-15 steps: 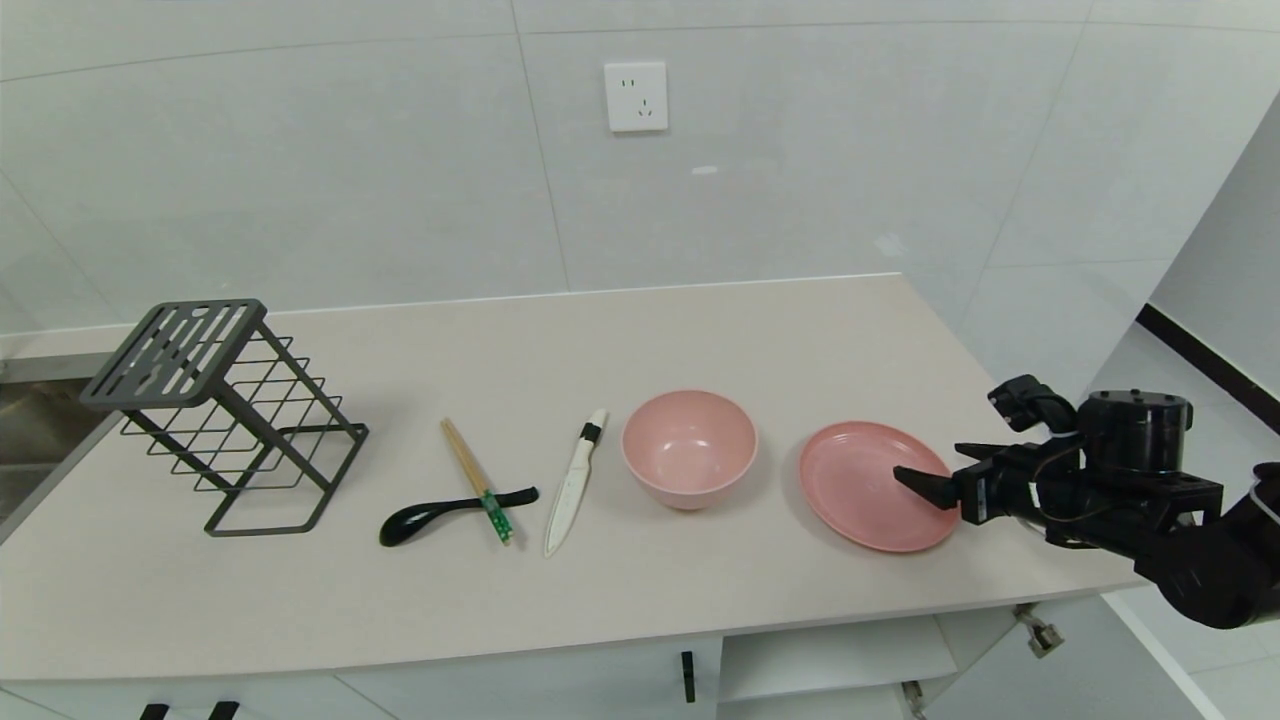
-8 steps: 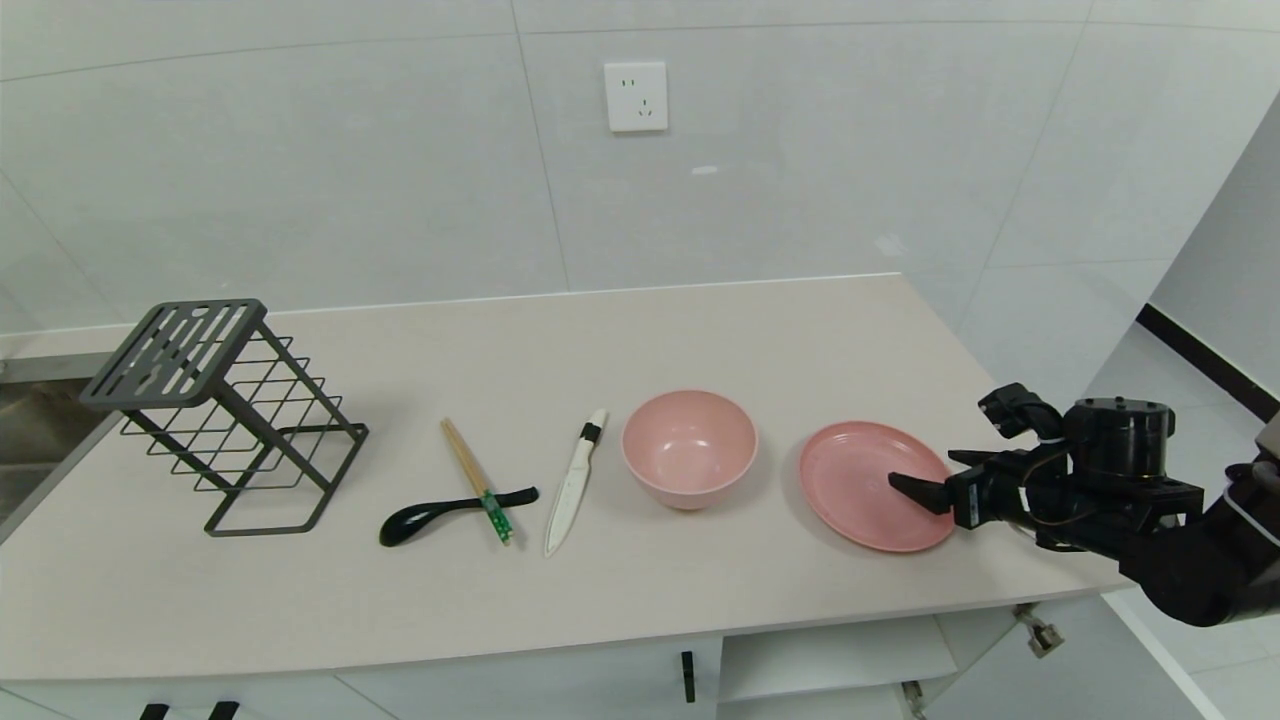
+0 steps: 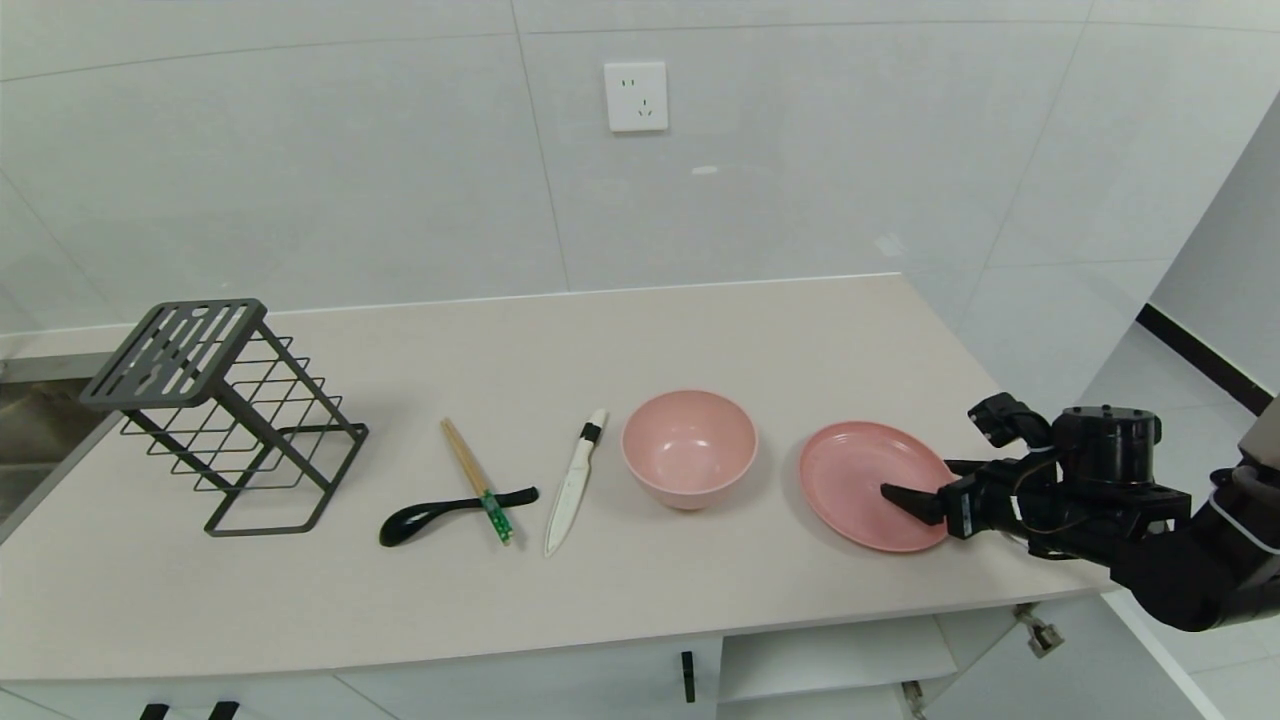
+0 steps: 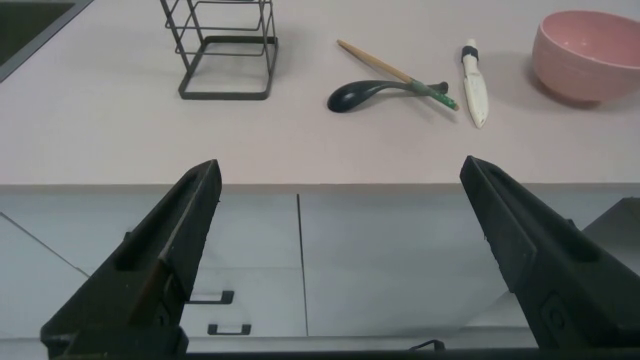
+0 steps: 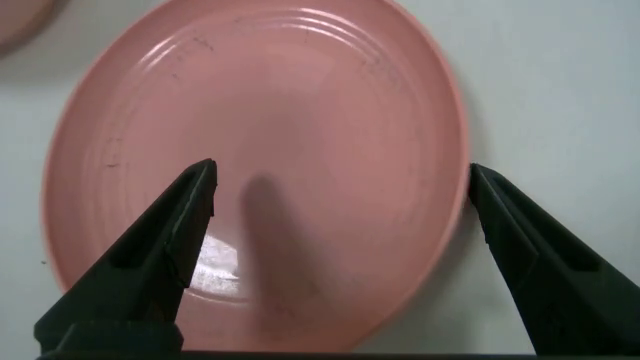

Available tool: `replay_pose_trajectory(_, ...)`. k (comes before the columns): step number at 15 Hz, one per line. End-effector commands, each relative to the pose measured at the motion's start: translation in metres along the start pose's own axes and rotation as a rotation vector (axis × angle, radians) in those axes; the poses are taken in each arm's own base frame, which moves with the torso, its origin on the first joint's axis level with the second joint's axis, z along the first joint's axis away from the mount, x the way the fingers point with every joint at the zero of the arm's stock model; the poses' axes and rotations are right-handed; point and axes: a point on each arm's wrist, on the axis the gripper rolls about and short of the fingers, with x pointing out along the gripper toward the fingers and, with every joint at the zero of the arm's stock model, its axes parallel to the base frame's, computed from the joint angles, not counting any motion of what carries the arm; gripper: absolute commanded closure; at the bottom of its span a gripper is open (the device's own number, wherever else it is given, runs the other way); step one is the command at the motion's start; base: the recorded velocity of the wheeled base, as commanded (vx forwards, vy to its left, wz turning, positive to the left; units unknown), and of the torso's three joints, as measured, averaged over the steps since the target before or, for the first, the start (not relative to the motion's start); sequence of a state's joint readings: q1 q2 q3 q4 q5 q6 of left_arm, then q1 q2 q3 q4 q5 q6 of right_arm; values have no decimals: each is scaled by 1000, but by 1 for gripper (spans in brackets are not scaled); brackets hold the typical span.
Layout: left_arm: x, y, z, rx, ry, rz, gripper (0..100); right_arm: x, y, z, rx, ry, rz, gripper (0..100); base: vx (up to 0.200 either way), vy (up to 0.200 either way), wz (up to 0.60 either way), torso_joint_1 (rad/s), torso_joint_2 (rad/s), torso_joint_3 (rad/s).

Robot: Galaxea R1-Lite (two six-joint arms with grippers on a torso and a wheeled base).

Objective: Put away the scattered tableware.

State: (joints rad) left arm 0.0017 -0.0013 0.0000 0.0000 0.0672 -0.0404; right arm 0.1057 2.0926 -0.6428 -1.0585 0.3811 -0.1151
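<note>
A pink plate (image 3: 855, 475) lies at the counter's right end, seen close up as the plate (image 5: 260, 160) in the right wrist view. My right gripper (image 3: 918, 478) hangs open just over its right rim, the fingers (image 5: 190, 210) spread about half as wide as the plate. Left of the plate stand a pink bowl (image 3: 688, 445), a white knife (image 3: 575, 482), wooden chopsticks (image 3: 475, 478) and a black spoon (image 3: 440, 515); the chopsticks lie across the spoon's handle. My left gripper (image 4: 340, 172) is open and empty, low in front of the counter edge.
A dark wire rack (image 3: 220, 400) stands at the counter's left, with a sink (image 3: 20, 430) beyond it. The counter's front edge and white cabinet doors (image 4: 400, 260) lie below. A tiled wall with a socket (image 3: 636, 96) closes the back.
My right gripper has crept left and slightly down, reaching farther over the plate's right rim. The tableware has not moved.
</note>
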Motion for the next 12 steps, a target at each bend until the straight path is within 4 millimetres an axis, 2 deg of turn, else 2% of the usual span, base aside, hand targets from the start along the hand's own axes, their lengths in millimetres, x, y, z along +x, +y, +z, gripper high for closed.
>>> replay_pose_trajectory(1,0,0,0,-1,1,0,0,4,6,-1,-7,0,32,0,0,0,0,0,0,0)
replay_pose_trajectory(5,0,0,0,-1,1,2,0,9,10,-6,-8,12,52,0,0,0,0,0,0,0)
replay_pose_trajectory(6,0,0,0,-1,1,0,0,12,8,-12,3,32,46,100,0,0,0,0,0,0)
replay_pose_trajectory(12,0,0,0,-1,1,0,0,20,-17,-20,23,45,-69,100,0,0,0,0,0,0)
